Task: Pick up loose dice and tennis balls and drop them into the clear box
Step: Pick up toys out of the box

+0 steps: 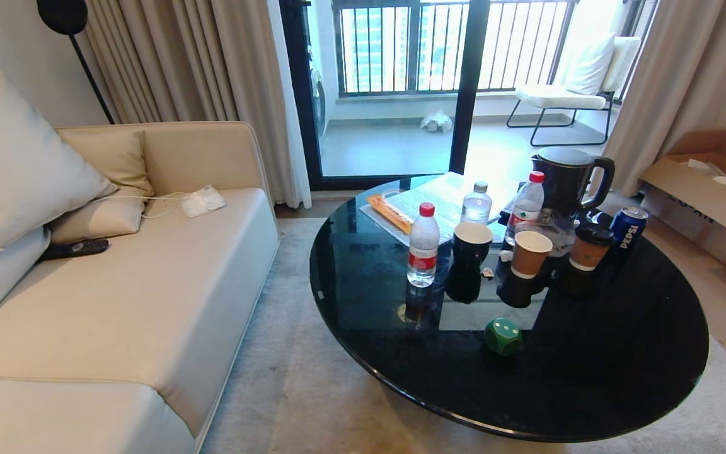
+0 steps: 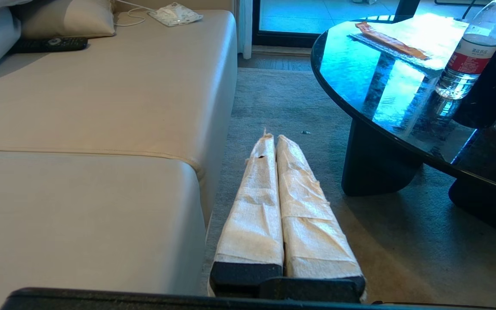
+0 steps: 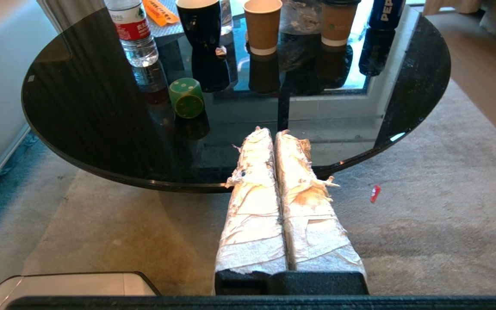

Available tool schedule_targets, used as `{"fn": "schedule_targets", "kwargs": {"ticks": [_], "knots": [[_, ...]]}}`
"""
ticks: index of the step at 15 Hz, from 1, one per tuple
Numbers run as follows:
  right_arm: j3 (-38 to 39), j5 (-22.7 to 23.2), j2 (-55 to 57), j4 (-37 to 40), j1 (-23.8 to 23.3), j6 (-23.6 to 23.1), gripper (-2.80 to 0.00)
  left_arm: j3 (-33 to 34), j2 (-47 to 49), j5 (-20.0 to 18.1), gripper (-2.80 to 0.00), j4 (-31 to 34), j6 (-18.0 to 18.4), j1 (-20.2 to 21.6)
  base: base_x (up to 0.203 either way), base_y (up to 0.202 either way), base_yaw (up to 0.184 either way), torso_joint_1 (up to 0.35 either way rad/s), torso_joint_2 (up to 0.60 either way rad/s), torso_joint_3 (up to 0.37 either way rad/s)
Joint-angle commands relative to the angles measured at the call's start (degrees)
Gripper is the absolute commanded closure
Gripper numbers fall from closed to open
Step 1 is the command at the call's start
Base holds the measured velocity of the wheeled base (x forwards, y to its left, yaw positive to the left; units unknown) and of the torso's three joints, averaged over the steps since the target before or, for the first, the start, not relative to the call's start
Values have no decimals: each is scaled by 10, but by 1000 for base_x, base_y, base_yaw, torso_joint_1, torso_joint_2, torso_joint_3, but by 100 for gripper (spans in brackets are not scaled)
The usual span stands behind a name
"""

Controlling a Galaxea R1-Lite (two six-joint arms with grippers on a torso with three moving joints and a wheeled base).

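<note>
Green die (image 1: 503,335) on the glossy table (image 1: 621,378) looks light and probably squishy with rounded corners, so I'd pinch two flat faces. Left hand (image 2: 272,137) and right hand (image 3: 269,131) are both clenched on nothing.

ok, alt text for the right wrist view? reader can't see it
Shut right gripper with cloth-wrapped fingers, holding nothing, poised at the near edge of a round black glass table. On the table sit a green die, a water bottle, a black mug, two paper cups and a Pepsi can.
</note>
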Motion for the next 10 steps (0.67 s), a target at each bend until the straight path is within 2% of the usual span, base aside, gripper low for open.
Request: {"fn": "schedule_targets", "kwargs": {"ticks": [1, 5, 9, 10], "knots": [[0, 0, 0, 0, 0, 0, 0, 0, 0, 0, 0, 0, -1, 0, 0, 0, 0, 0, 0, 0], [0, 0, 0, 0, 0, 0, 0, 0, 0, 0, 0, 0, -2, 0, 0, 0, 0, 0, 0, 0], [0, 19, 0, 1, 0, -49, 0, 0, 0, 1, 0, 0, -2, 0, 0, 0, 0, 0, 0, 0], [-1, 16, 1, 3, 0, -38, 0, 0, 0, 1, 0, 0, -2, 0, 0, 0, 0, 0, 0, 0]]}}
